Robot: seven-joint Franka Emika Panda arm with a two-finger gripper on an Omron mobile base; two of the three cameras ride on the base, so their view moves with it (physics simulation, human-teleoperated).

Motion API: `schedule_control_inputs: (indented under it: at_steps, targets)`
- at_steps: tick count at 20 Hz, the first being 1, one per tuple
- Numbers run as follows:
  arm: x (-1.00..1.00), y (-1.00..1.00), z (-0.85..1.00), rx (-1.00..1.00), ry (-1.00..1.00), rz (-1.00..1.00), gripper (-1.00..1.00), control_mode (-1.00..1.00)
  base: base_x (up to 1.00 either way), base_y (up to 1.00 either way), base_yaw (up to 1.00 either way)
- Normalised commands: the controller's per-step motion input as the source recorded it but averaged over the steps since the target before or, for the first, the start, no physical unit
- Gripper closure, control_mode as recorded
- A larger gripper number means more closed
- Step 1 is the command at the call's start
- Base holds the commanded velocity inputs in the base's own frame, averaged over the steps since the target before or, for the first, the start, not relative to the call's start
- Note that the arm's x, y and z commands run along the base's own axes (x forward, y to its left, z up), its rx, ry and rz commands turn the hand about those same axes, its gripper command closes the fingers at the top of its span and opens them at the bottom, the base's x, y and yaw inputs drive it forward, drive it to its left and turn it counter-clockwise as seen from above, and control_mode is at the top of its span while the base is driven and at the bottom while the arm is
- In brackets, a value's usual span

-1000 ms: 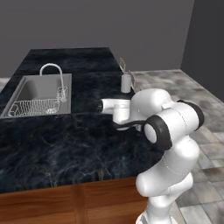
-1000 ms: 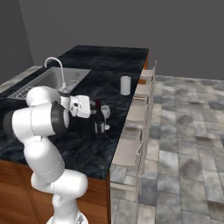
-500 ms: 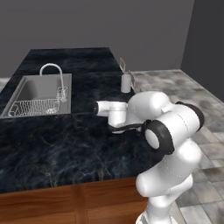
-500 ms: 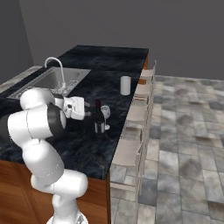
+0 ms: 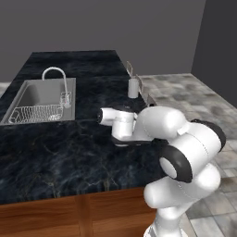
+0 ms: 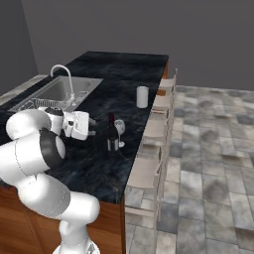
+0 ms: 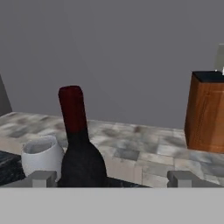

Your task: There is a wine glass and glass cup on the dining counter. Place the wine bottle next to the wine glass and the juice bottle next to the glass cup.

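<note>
My gripper [image 7: 112, 178] spread wide, empty, level with wine bottle [image 6: 112, 134]. Bottle upright on dining counter [image 6: 99, 168], just beside wine glass [image 6: 119, 128]. Glass cup [image 6: 142, 96] well apart from bottle, near counter edge.

- Left base view: high, behind the arm on its left, looking forward and down along the surface [image 5: 55, 152]; sink [image 5: 37, 99] at left, glass cup [image 5: 133, 88] far ahead.
- Right base view: high, behind the arm on its right, looking down the stool-side edge and tiled floor; shares the sink [image 6: 59, 92], glass cup [image 6: 142, 96] and surface with the left view.
- Hand view: low, close, level across the surface edge; wine bottle [image 7: 81, 151] just beyond the fingers [image 7: 43, 178], nearer the left one, wine glass [image 7: 41, 155] left of it.
</note>
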Motion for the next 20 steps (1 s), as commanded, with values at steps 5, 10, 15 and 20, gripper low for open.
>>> schedule_control_inputs:
  at_steps: [5,10,15,20]
  targets:
    - [-0.56,0.00,0.21,0.03,0.00,0.00,-1.00,-1.00,0.00,0.00,0.00]
    - [-0.59,0.00,0.24,0.00,0.00,0.09,-1.00,-1.00,0.00,0.00,0.00]
    - [-0.62,0.00,0.20,0.02,0.01,0.21,-1.00,-1.00,0.00,0.00,0.00]
    - [-0.54,0.00,0.23,0.03,0.11,0.33,-1.00,-1.00,0.00,0.00,0.00]
